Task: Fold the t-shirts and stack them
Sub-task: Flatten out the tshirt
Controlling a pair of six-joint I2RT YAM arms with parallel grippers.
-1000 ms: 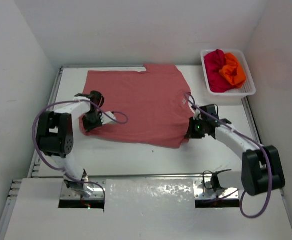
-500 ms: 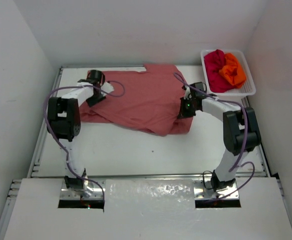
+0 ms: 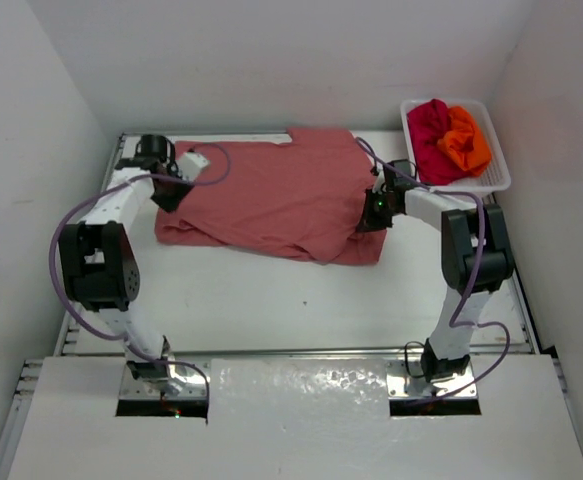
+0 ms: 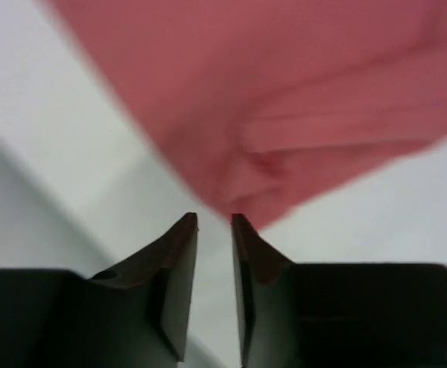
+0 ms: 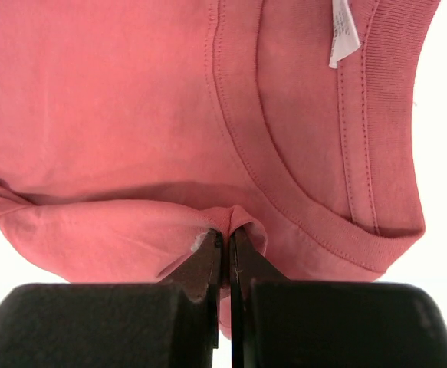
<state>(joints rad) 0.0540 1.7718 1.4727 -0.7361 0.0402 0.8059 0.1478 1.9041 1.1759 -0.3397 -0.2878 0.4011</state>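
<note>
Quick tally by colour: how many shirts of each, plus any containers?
salmon-pink t-shirt: 1
orange t-shirt: 1
crimson t-shirt: 1
white mesh basket: 1
Total: 4 things, 3 of them shirts

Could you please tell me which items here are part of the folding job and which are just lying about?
Part of the job: salmon-pink t-shirt on the table; crimson t-shirt and orange t-shirt, bunched in the basket.
Just lying about: the basket itself, only a container.
</note>
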